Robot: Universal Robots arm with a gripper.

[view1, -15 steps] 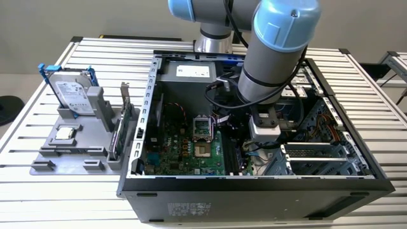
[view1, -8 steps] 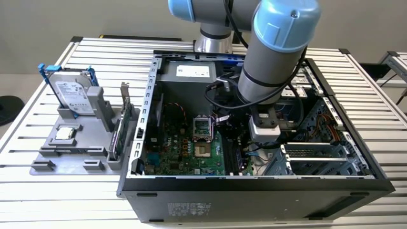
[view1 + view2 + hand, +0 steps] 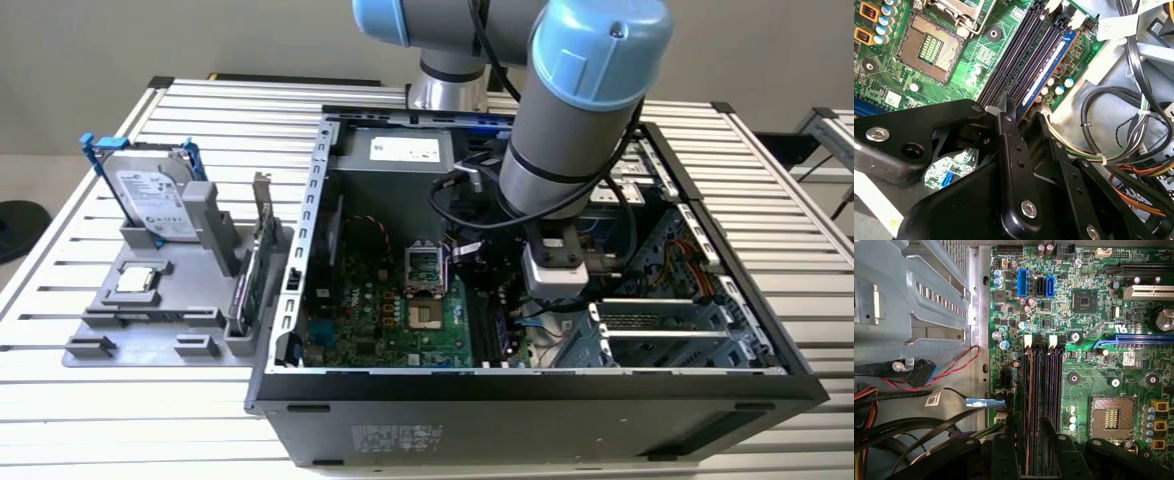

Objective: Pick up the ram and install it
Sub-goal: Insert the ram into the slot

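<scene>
Second wrist view: the gripper (image 3: 1013, 117) holds its jaws open at the ram (image 3: 1050, 70), which stands on edge in the outermost memory slot, beside the empty slots (image 3: 1014, 60). Beyond lie the motherboard (image 3: 979, 55) and its CPU socket (image 3: 929, 50).

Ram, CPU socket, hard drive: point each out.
ram (image 3: 1050, 67): second wrist view, blue edge standing in the outer slot.
CPU socket (image 3: 1110, 416): first wrist view, contact grid.
hard drive (image 3: 150, 195): exterior view, labelled face.

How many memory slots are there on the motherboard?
4 slots, side by side beside the processor socket; the ram stands in the outermost. The hand hides their ends.
</scene>
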